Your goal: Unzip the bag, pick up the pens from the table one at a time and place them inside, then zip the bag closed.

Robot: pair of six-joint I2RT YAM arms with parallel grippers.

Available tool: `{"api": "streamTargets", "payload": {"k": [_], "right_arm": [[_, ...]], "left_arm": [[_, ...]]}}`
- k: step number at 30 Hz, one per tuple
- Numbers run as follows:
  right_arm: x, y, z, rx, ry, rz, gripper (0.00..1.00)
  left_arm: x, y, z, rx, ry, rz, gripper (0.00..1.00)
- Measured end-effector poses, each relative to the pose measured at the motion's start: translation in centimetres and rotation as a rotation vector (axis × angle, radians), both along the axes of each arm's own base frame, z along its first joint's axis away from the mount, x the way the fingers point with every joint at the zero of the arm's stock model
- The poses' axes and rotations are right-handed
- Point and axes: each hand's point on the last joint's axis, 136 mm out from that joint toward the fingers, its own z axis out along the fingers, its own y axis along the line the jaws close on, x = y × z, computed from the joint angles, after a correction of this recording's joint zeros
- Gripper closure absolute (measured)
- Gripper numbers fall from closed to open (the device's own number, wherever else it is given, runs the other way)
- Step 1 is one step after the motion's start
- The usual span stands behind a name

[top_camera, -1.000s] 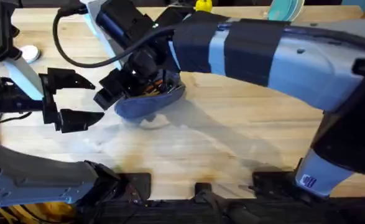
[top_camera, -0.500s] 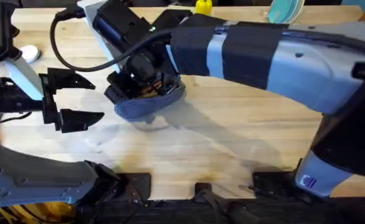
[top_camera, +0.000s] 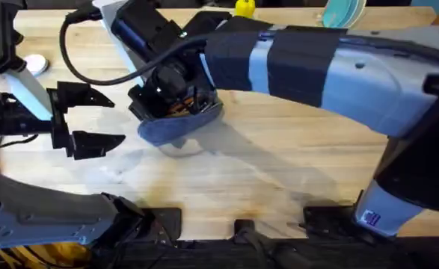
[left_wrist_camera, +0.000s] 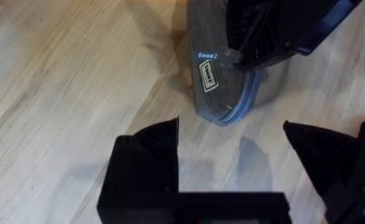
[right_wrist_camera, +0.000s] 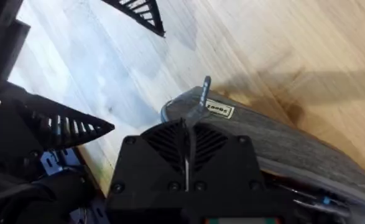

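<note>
Bag (top_camera: pixel 180 125) lies on the desk (top_camera: pixel 279 172) left of centre, long axis running from its near-left end up toward the far right, with the orange and dark pens (top_camera: pixel 180 107) showing inside its opening. Right end effector (right_wrist_camera: pixel 187 146) is pressed closed at the bag's near-left end, pinching the zipper pull (right_wrist_camera: pixel 204 93). Left end effector (top_camera: pixel 92 119) hangs just left of the bag, jaws spread wide, holding nothing.
</note>
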Motion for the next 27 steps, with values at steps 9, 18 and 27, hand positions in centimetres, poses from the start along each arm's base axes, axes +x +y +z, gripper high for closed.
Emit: {"api": "streamTargets", "payload": {"k": [9, 18, 27], "right_arm": [[1.3, 0.1, 2.0, 0.057, -0.037, -0.017, 0.973], [2.9, -0.3, 4.2, 0.11, -0.08, -0.048, 0.973], [3.0, -0.4, 4.1, 0.108, -0.078, -0.049, 0.973]], "left_arm": [[-0.2, -0.5, 0.4, -0.032, 0.013, 0.006, 0.007], [0.5, -2.1, 0.6, -0.039, -0.004, -0.058, 0.007], [1.4, -3.3, 0.1, -0.001, -0.042, -0.136, 0.007]]}}
